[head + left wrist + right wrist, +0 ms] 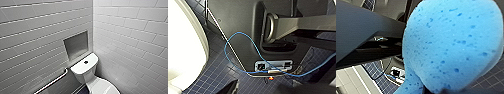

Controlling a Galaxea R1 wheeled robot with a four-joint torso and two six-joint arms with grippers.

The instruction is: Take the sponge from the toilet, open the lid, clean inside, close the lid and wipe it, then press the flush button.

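Right hand (443, 91) looks clamped on the sponge (453, 47), which pinches narrow there, probably so it won't slip. Left hand (265, 89): wide open, empty. Toilet (85, 66) sits near, in the corner, lid (103, 87) down.

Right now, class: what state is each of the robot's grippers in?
Left gripper: open, holding nothing.
Right gripper: closed, holding the blue sponge.
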